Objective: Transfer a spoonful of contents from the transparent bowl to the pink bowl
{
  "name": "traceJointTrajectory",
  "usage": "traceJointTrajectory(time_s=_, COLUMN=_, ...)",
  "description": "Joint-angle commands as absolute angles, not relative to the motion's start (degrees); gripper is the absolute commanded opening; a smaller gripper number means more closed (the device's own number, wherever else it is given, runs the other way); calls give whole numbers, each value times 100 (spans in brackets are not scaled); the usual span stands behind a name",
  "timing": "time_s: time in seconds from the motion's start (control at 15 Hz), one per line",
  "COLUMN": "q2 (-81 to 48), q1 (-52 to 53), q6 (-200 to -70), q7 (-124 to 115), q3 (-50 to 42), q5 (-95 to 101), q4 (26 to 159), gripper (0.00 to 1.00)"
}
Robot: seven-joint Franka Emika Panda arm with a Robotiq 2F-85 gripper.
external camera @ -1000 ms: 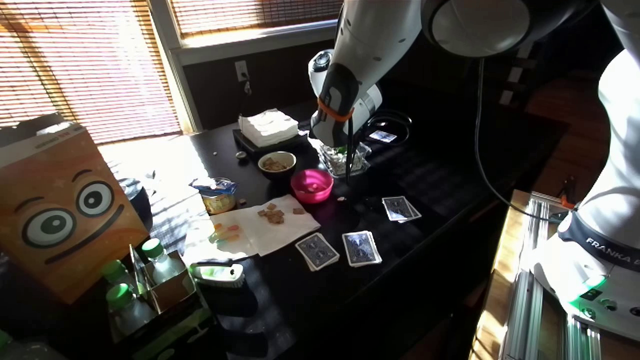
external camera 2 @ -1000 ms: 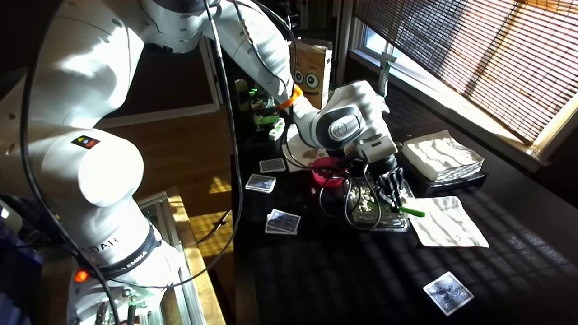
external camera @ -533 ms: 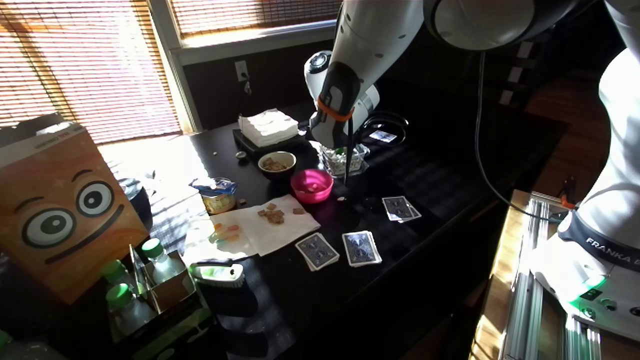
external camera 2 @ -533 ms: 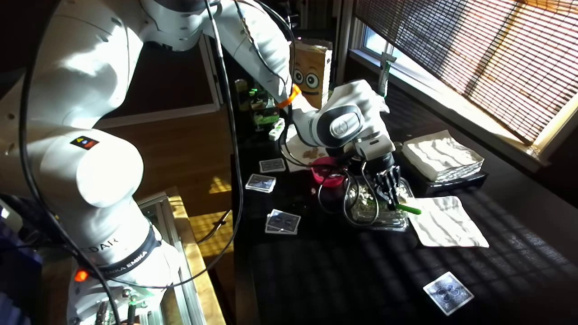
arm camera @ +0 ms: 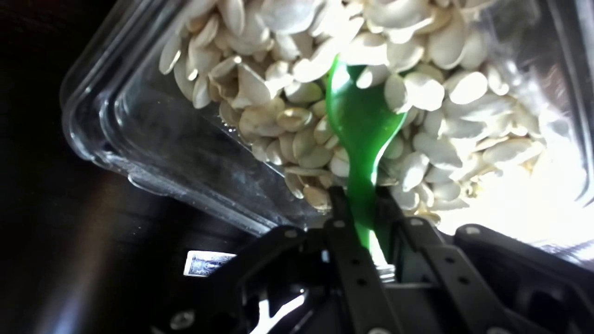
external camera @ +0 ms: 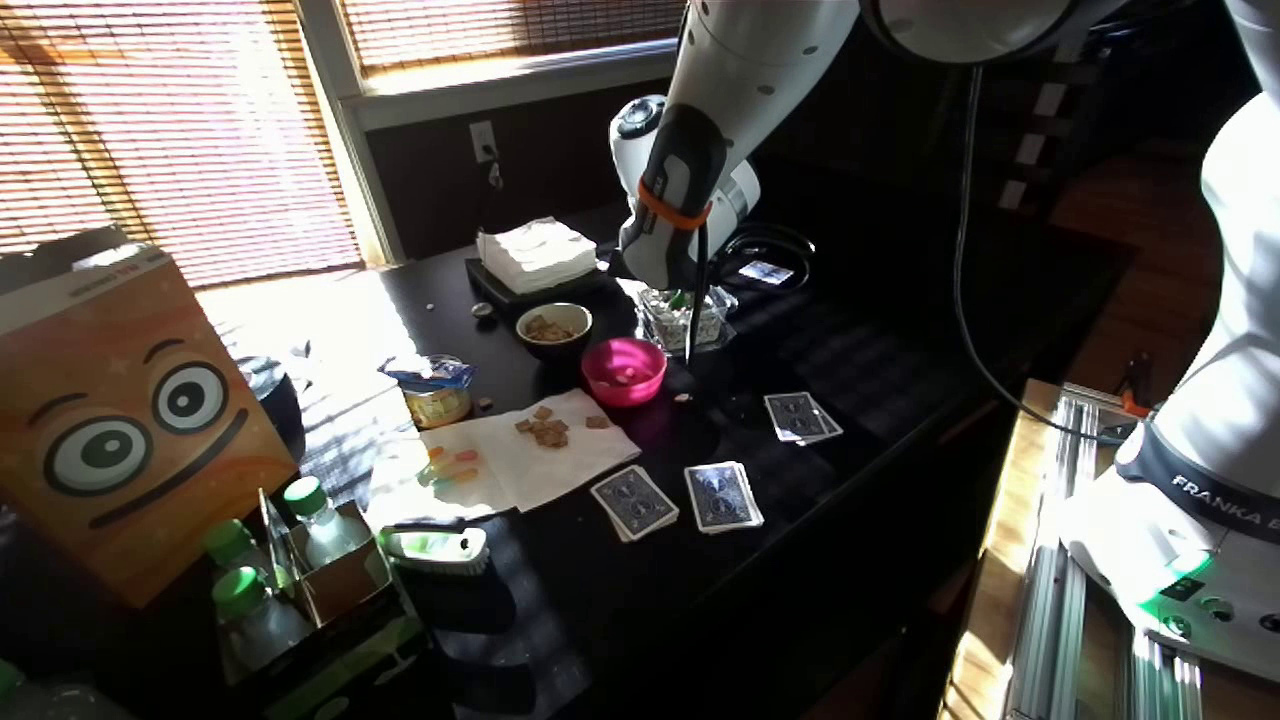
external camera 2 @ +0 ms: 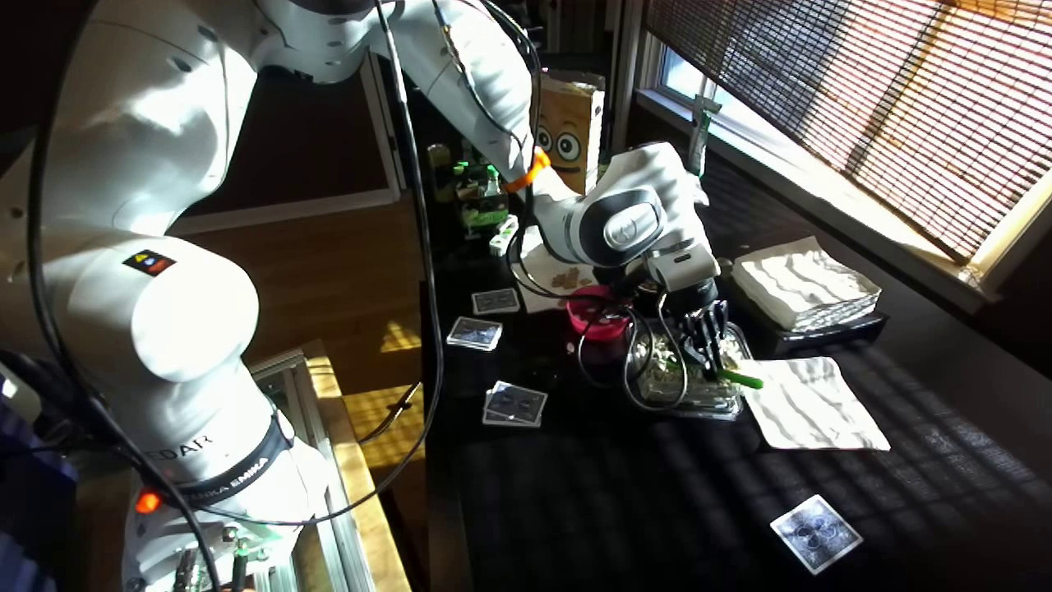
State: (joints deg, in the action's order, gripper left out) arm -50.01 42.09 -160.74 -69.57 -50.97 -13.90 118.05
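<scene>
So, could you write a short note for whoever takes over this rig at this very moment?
Pincer: closed on the handle of the green spoon.
Things: the spoon's head is among the pale seeds in the clear container; the pink bowl stands nearby.
Done: spoon gripped, head in the seeds, a few seeds over its tip.
Left: load and lift a spoonful, carry it across, tip it into the pink bowl. Some small pieces lie in there; I can't tell what they are.
</scene>
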Motion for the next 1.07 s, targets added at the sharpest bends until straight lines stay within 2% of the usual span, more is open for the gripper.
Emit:
traceJointTrajectory(time_s=0.0, q2=-4644, q1=3828, q6=-15878, q7=-7130, q3=-4737, q5=-1138, q4=11787, gripper=5)
traceJointTrajectory(time_s=1.0, q2=-3842, q1=2520, q6=-15717, q7=-7168, q3=-3724, q5=-686, q4=11734, gripper=5)
